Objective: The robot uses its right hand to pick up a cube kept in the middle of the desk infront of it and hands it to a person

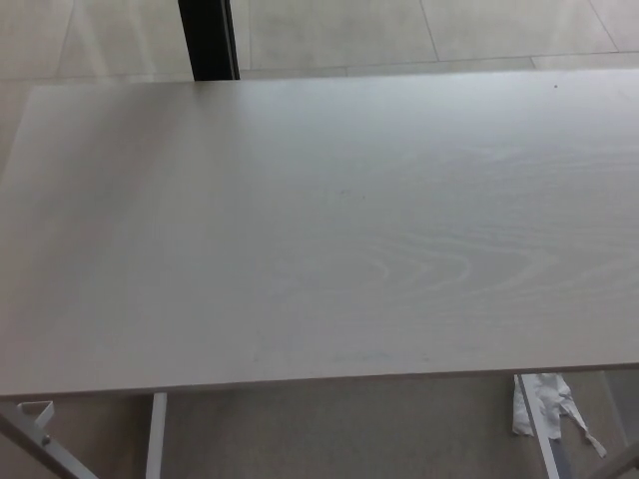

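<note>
Head view: nearest, white desk legs [155,434] and a crumpled white cloth [544,404] on the floor; above them the pale wood-grain desk [300,230]; beyond, a dark post [208,38]. Neither robot hand shows, nor the cube

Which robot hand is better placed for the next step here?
Neither can be judged: no robot hand shows, and the desk carries no cube. The task names the right hand.
</note>
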Robot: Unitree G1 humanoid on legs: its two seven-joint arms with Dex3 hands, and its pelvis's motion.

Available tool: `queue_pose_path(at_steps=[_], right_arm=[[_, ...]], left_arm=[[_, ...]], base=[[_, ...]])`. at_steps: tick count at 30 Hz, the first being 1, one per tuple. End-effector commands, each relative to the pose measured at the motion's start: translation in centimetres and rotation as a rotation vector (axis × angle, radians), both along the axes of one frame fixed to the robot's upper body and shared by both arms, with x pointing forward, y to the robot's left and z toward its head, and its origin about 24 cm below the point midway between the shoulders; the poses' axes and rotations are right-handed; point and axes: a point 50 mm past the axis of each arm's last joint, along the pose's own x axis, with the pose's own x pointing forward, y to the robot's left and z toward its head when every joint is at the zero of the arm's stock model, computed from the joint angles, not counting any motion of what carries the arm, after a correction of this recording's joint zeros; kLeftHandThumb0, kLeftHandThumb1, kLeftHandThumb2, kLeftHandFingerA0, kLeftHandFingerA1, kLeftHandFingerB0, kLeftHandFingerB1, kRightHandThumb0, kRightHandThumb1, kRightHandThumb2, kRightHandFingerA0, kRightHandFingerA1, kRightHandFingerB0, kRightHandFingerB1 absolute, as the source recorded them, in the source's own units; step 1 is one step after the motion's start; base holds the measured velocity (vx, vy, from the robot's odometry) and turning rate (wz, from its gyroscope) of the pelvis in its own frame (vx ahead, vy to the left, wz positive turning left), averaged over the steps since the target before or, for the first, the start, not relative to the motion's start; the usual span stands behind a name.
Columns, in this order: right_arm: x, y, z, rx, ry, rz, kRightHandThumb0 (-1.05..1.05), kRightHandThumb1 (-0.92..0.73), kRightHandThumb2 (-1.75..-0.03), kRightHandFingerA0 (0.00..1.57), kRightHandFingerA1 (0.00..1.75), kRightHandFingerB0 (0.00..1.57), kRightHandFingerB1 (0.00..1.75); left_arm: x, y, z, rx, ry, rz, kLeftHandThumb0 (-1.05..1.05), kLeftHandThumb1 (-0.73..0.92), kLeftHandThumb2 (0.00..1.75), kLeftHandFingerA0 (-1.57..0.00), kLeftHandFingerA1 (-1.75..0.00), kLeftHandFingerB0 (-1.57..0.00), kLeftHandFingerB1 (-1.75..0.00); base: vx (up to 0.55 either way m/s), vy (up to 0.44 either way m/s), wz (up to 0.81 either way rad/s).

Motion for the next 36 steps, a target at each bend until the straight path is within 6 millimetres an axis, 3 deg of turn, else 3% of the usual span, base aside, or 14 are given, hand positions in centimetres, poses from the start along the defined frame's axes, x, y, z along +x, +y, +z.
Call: queue_pose_path(at_steps=[1,4,5,7,9,11,12,13,14,16,27,33,34,36], right_arm=[[1.9,2.5,-3.1,0.053,0.239,0.115,-0.55,-0.42,-0.72,1.07,1.39,0.40,0.46],[1.1,2.9,-3.8,0.061,0.264,0.164,-0.47,-0.48,-0.57,1.03,1.51,0.46,0.37],[0.8,2.9,-3.9,0.068,0.275,0.172,-0.60,-0.41,-0.76,0.69,1.06,0.37,0.47],[0.6,2.9,-3.9,0.070,0.282,0.174,-0.47,-0.52,-0.56,0.71,1.28,0.43,0.35],[0.4,2.8,-4.0,0.064,0.256,0.153,-0.53,-0.41,-0.76,0.85,1.01,0.38,0.47],[0.4,2.8,-3.7,0.046,0.249,0.220,-0.55,-0.51,-0.56,0.94,1.12,0.46,0.35],[0.3,2.8,-3.7,0.044,0.248,0.234,-0.65,-0.43,-0.79,1.00,1.02,0.39,0.45],[0.3,2.9,-3.7,0.038,0.250,0.254,-0.60,-0.41,-0.79,0.91,0.88,0.38,0.47],[0.4,2.9,-3.7,0.036,0.249,0.279,-0.64,-0.44,-0.79,0.60,0.69,0.37,0.45],[0.6,3.2,-3.6,0.020,0.251,0.323,-0.54,-0.52,-0.56,0.43,0.49,0.44,0.34],[0.9,4.0,-3.7,0.013,0.196,0.407,-0.51,-0.51,-0.56,0.38,0.56,0.42,0.34],[1.0,3.8,-3.7,0.023,0.176,0.407,-0.55,-0.41,-0.77,0.45,0.61,0.36,0.46],[1.1,3.8,-3.7,0.022,0.189,0.409,-0.52,-0.51,-0.56,0.50,0.55,0.44,0.34],[1.1,3.9,-3.8,0.039,0.163,0.406,-0.61,-0.42,-0.77,0.47,0.63,0.40,0.46]], left_arm=[[-1.0,1.8,1.6,0.060,0.011,0.045,-0.58,0.47,0.56,-0.71,-0.53,-0.56,-0.39],[-1.0,1.9,1.7,0.062,0.010,0.066,-0.56,0.47,0.55,-0.73,-0.54,-0.61,-0.40],[-1.0,2.0,1.7,0.057,0.008,0.069,-0.57,0.46,0.55,-0.75,-0.56,-0.59,-0.40],[-1.0,2.0,1.7,0.055,0.008,0.072,-0.56,0.46,0.55,-0.75,-0.56,-0.60,-0.40],[-1.0,2.0,1.7,0.059,0.018,0.065,-0.59,0.46,0.55,-0.76,-0.56,-0.58,-0.40],[-1.1,2.0,1.6,0.047,0.021,0.073,-0.60,0.36,0.78,-0.65,-0.62,-0.50,-0.52],[-1.3,2.0,1.6,0.042,0.024,0.075,-0.60,0.37,0.78,-0.64,-0.62,-0.50,-0.52],[-1.4,2.0,1.5,0.045,0.033,0.067,-0.60,0.47,0.55,-0.69,-0.54,-0.55,-0.40],[-1.5,2.0,1.5,0.042,0.032,0.063,-0.59,0.47,0.55,-0.72,-0.57,-0.56,-0.40],[-1.5,2.0,1.5,0.038,0.029,0.064,-0.59,0.46,0.55,-0.72,-0.56,-0.57,-0.40],[-1.8,2.1,1.6,0.041,0.044,0.066,-0.60,0.48,0.55,-0.72,-0.56,-0.61,-0.41],[-1.6,2.0,1.5,0.042,0.046,0.052,-0.65,0.47,0.55,-0.69,-0.54,-0.56,-0.39],[-1.6,2.1,1.6,0.033,0.031,0.069,-0.64,0.46,0.55,-0.70,-0.55,-0.57,-0.40],[-1.4,2.1,1.7,0.043,0.031,0.055,-0.64,0.46,0.55,-0.69,-0.55,-0.56,-0.40]], base=[[0.00,0.000,0.00],[0.00,0.000,0.00],[0.00,0.000,0.00],[0.00,0.000,0.00],[0.00,0.000,0.00],[0.00,0.000,0.00],[0.00,0.000,0.00],[0.00,0.000,0.00],[0.00,0.000,0.00],[0.00,0.000,0.00],[0.00,0.000,0.00],[0.00,0.000,0.00],[0.00,0.000,0.00],[0.00,0.000,0.00]])
